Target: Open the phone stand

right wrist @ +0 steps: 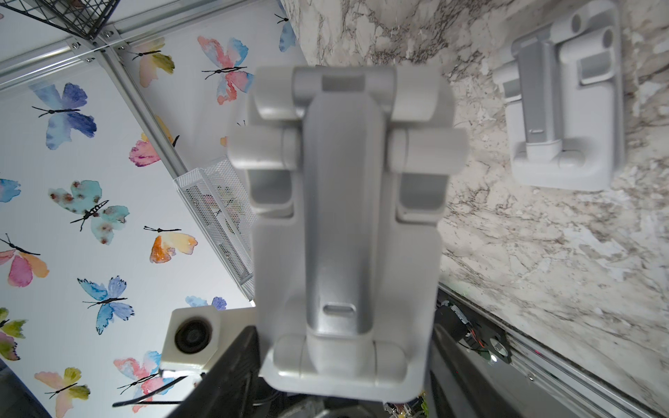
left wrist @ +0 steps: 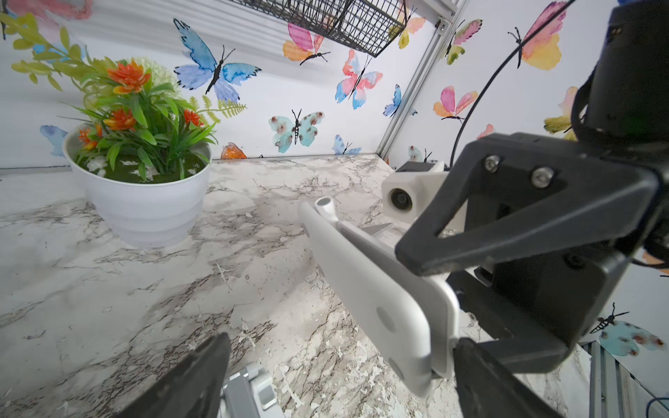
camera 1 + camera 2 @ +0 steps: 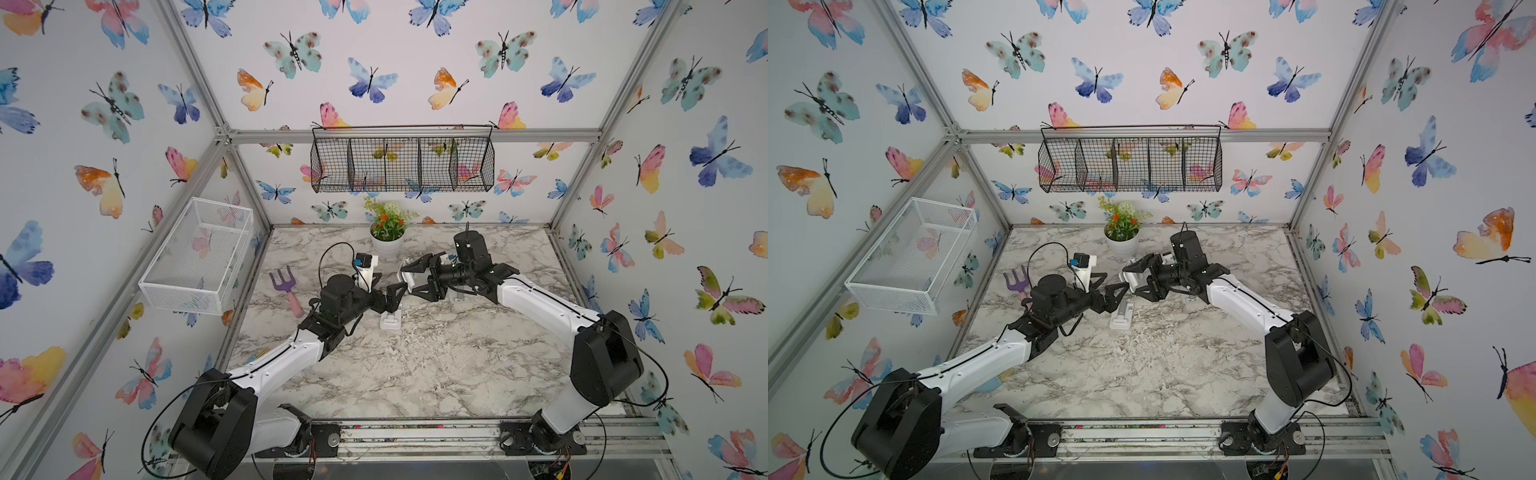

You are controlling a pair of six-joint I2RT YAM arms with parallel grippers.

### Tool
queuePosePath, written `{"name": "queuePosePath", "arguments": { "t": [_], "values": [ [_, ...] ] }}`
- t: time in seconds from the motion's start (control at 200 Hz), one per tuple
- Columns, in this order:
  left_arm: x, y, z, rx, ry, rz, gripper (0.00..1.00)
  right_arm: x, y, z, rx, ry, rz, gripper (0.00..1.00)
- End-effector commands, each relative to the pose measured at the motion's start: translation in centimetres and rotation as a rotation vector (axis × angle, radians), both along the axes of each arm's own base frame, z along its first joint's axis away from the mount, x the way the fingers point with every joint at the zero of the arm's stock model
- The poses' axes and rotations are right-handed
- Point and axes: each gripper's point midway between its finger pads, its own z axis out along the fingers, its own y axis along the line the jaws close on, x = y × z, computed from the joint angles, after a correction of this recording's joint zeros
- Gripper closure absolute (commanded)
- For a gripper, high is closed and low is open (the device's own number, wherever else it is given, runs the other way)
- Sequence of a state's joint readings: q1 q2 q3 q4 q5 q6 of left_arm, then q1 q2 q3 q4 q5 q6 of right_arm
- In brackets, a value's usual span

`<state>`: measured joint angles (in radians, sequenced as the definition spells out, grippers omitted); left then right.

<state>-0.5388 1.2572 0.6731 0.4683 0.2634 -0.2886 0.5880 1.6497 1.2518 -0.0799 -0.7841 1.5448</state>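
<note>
White plastic phone stand (image 1: 344, 217), held clear of the marbled counter (image 3: 415, 374) near its middle, sits pinched between the jaws of the right tool (image 3: 409, 279), which grip it across its width. The left tool (image 3: 390, 286) hovers just beside it with its jaws spread wide, one to each side of the stand's lower end and gripping nothing. The job looks barely begun: the stand is lifted and presented, yet in the right wrist view its grey support arm lies flat in the base and both hinges appear folded shut. Left to do, by that reading, is to catch the arm or plate and swing it out. By count: two arms and two stands in plain view, the second phone stand (image 3: 390, 321) lying folded on the counter just below the tools. One potted plant (image 3: 387, 245) stands at the back and one purple garden fork (image 3: 286, 286) lies on the left. One black wire basket (image 3: 403, 166) hangs on the rear wall, one white mesh basket (image 3: 199, 257) on the side wall.
</note>
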Motion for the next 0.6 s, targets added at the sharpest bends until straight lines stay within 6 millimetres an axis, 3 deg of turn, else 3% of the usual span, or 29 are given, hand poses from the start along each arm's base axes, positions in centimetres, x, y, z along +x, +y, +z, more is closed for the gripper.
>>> {"name": "queuePosePath", "arguments": {
  "t": [0.0,0.596],
  "values": [
    [0.9,-0.3,1.7,-0.018,-0.047,0.019,0.01,-0.4,0.3,3.0,0.084,-0.059,0.026,0.68],
    [0.6,0.2,1.3,-0.005,-0.042,0.038,0.01,0.4,-1.5,3.3,0.119,-0.077,-0.049,0.69]
  ]
}}
